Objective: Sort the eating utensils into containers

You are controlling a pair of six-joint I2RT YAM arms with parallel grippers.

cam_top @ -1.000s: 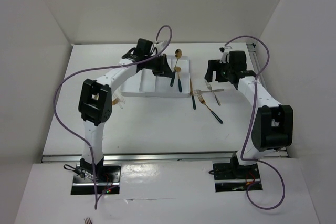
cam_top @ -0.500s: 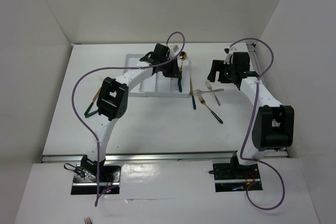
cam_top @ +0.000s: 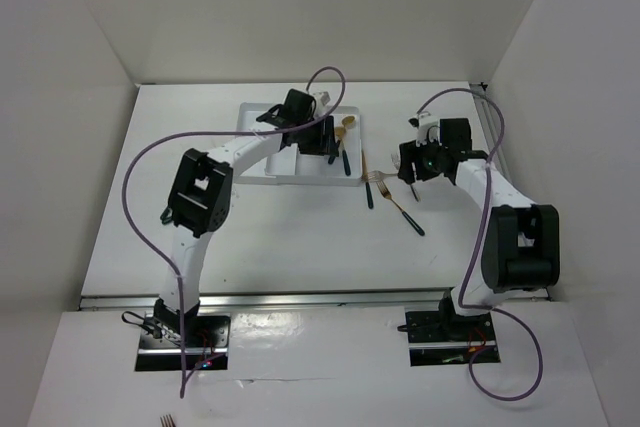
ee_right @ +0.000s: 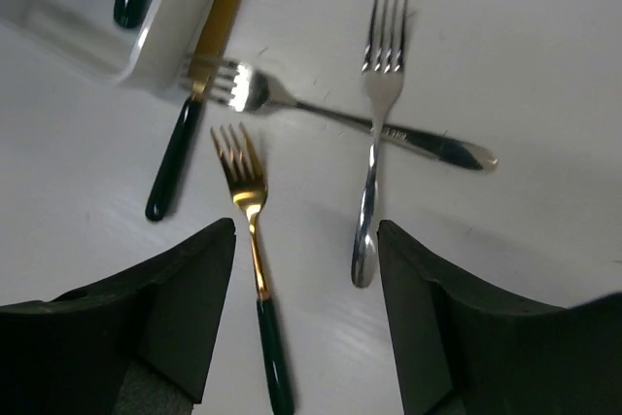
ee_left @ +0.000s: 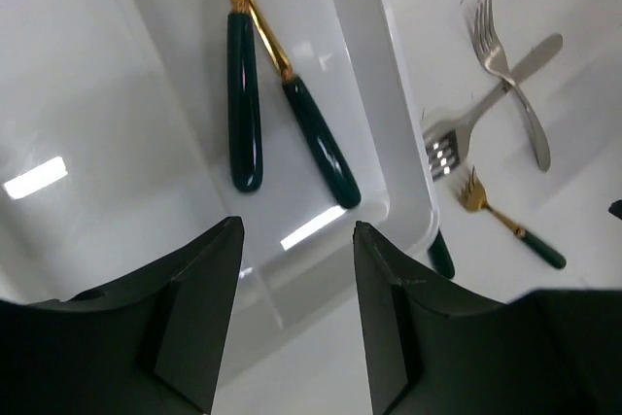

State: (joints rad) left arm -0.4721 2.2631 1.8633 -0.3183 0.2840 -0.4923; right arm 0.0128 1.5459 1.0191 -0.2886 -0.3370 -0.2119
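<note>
The white tray (cam_top: pixel 255 162) lies at the table's back centre. Its right compartment (ee_left: pixel 292 26) holds two gold utensils with dark handles (ee_left: pixel 245 114), side by side. My left gripper (ee_left: pixel 296 230) hovers open over the tray's near end (cam_top: pixel 318 137), holding nothing. To the right of the tray, two silver forks (ee_right: pixel 374 143) lie crossed on the table. A gold fork (ee_right: pixel 251 211) and a gold knife (ee_right: pixel 185 133) lie beside the tray's corner. My right gripper (ee_right: pixel 306 230) stands open just above these (cam_top: pixel 412 169). The gold fork's handle and one silver fork's handle end fall between its fingers.
White walls close in the table on the left, back and right. A purple cable loops above each arm (cam_top: pixel 150 157). The tray's raised rim (ee_left: pixel 379 94) separates the sorted utensils from the loose ones. Bare table lies in front of the tray.
My left gripper has opened over the tray, and the dark-handled utensil it carried now lies in the right compartment. My right gripper has dropped toward the loose forks, jaws slightly narrower.
</note>
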